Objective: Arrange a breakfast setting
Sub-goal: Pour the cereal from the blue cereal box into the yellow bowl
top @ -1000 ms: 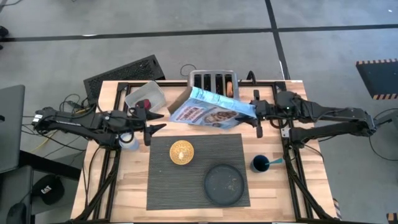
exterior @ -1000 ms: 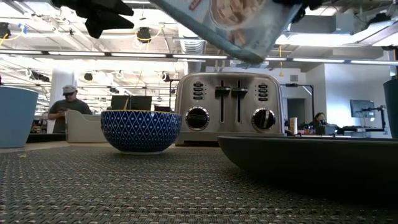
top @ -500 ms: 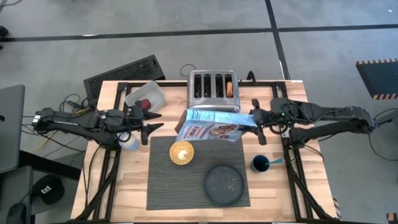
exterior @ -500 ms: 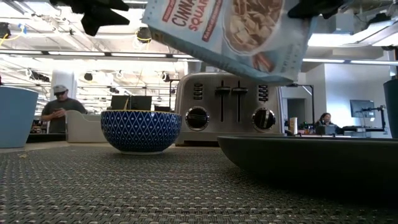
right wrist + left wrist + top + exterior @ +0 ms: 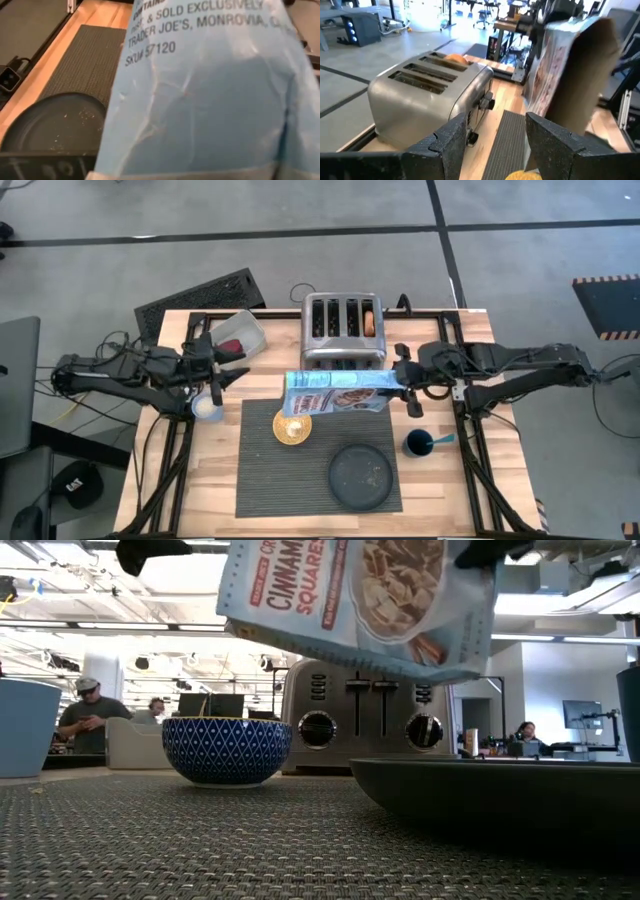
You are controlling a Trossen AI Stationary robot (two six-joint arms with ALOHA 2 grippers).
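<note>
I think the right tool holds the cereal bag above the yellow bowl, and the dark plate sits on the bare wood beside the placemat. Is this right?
Not quite. The plate sits on the placemat, not on bare wood; the high view shows it. The rest holds: the right tool holds the cereal bag above the yellow bowl.

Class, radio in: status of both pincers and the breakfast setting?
Right pincer shut on cereal box, above yellow bowl. Left pincer open, empty. Toaster behind.
</note>
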